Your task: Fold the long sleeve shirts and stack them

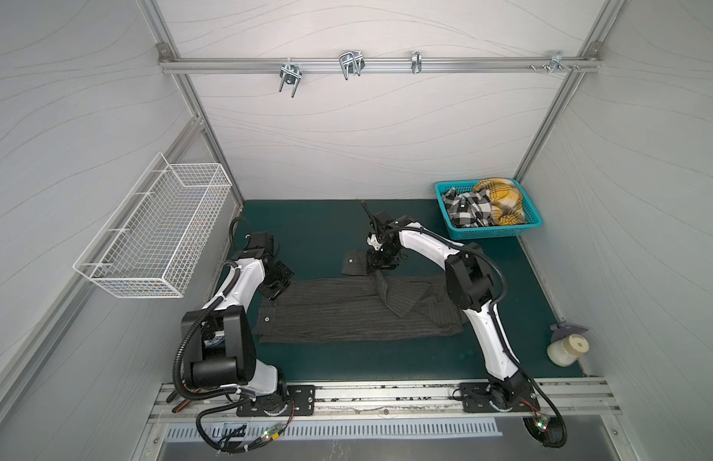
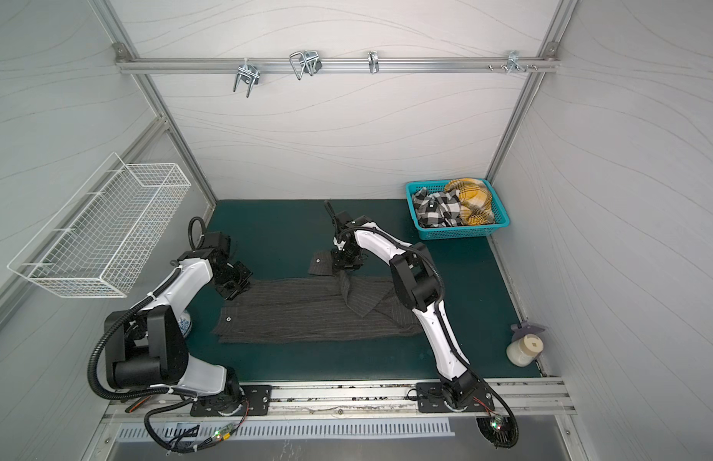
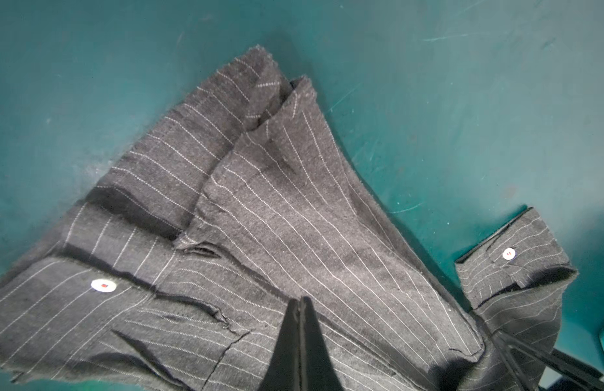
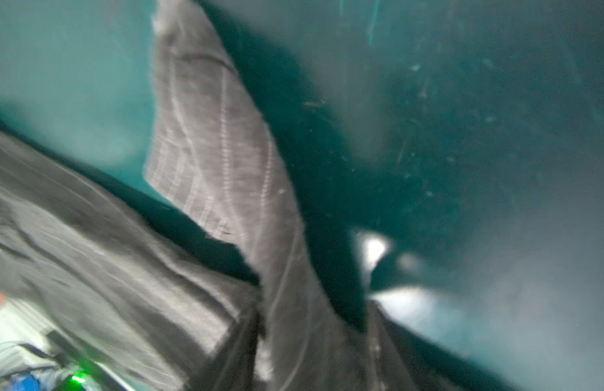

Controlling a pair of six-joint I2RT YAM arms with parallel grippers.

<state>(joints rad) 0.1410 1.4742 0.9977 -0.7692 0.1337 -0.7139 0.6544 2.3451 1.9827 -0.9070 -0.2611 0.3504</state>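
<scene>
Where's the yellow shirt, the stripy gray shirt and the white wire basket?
yellow plaid shirt (image 1: 500,199), in a top view, on its bunched middle.
pinstriped charcoal shirt (image 1: 326,315), in a top view, on its flat body.
white wire basket (image 1: 159,239), in a top view, on its mesh wall.

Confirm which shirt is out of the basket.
The dark pinstriped shirt, spread on the mat. The black-and-white plaid shirt and yellow plaid shirt lie bunched in the teal basket.

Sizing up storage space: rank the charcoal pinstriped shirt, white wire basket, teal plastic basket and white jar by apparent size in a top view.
1 and 2, unranked: charcoal pinstriped shirt and white wire basket. They look alike in size, and the basket hangs nearer the camera.
3. teal plastic basket
4. white jar
</scene>
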